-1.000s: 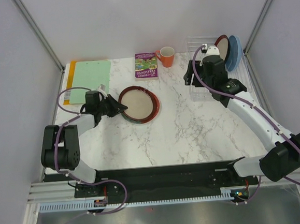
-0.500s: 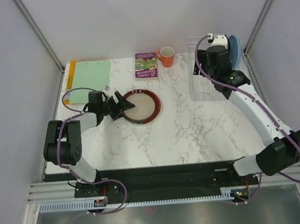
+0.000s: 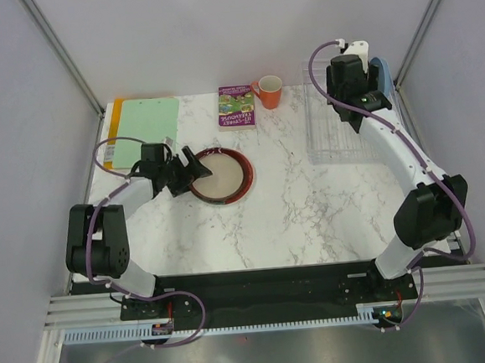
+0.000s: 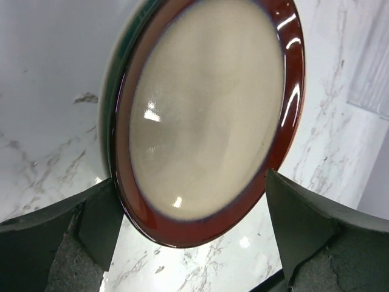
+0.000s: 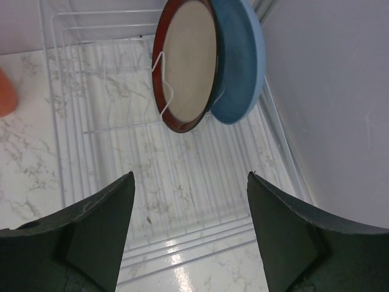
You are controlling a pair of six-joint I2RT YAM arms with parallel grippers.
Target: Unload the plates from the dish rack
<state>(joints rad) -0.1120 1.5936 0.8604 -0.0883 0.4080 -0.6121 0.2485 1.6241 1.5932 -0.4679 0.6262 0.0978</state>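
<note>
A dark-red-rimmed plate with a cream centre (image 3: 218, 176) lies flat on the table, stacked on another plate whose teal edge (image 4: 111, 115) shows at its left side. My left gripper (image 4: 191, 185) is open, one finger on each side of this plate's near rim, not gripping it. In the dish rack (image 5: 91, 152) at the far right stand two plates on edge: a red-rimmed cream one (image 5: 185, 67) and, behind it, a light blue one (image 5: 240, 67). My right gripper (image 5: 189, 176) hangs open above the rack's floor, short of both plates, with nothing between its fingers.
An orange mug (image 3: 269, 91) and a purple book (image 3: 237, 106) sit at the table's back. A green clipboard (image 3: 144, 130) lies at the back left. The cell's wall runs close beside the dish rack (image 3: 331, 132) on the right.
My left gripper has opened and let go of the red-rimmed plate, which now rests flat. My right arm has swung toward the rack's far end, and its jaws have widened slightly.
</note>
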